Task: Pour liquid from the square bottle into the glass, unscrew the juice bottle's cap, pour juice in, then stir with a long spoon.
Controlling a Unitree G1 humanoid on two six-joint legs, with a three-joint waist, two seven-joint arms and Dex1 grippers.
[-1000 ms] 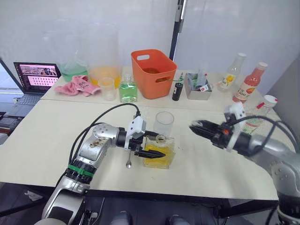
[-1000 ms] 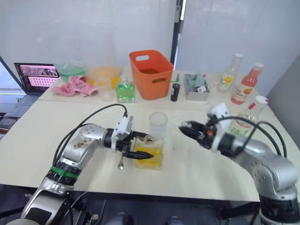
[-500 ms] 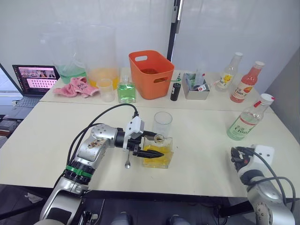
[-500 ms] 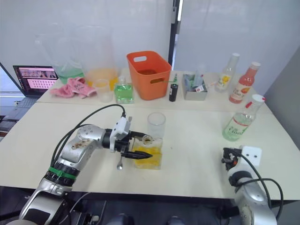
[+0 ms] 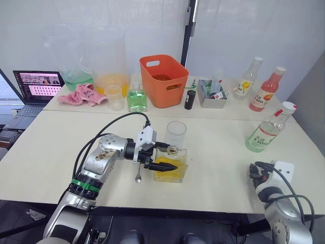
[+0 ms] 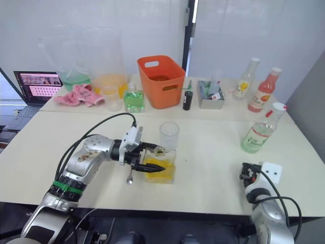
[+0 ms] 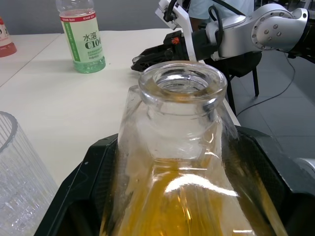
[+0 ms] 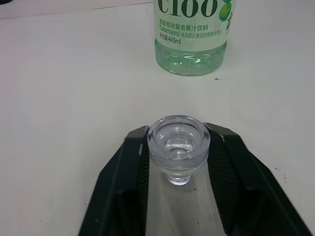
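- The left gripper (image 5: 161, 161) is closed around the square bottle (image 5: 172, 166), one black finger on each side of its body. The bottle stands upright on the near table (image 5: 51, 152), and its mouth is open.
- The glass (image 5: 176, 133) stands just behind the bottle, on the far side, and looks empty. The long spoon (image 5: 138, 175) lies on the table just left of the bottle, under the left wrist.
- The right gripper (image 8: 179, 172) is at the near right edge of the table. Its fingers hold a small clear stopper (image 8: 178, 146), which I think belongs to the square bottle.
- The juice bottle (image 5: 265, 130) stands upright at the right side of the table with its cap (image 5: 289, 107) on.
- The step in hand seems to be the first pour. To do it well, the left arm should lift the bottle straight up until it is above the rim of the glass, then tilt it slowly toward the far side so the neck comes over the middle of the glass.
- The bottle is heavy glass and smooth, so the grip must be firm, and the yellow liquid inside may come out suddenly.
- There is open table to the left and right of the glass, so the arm has room. The far table carries the orange basket (image 5: 164, 80) and a green bottle (image 5: 137, 98), well apart from the glass.
- The stopper should be put down away from the near edge, where it could roll off.
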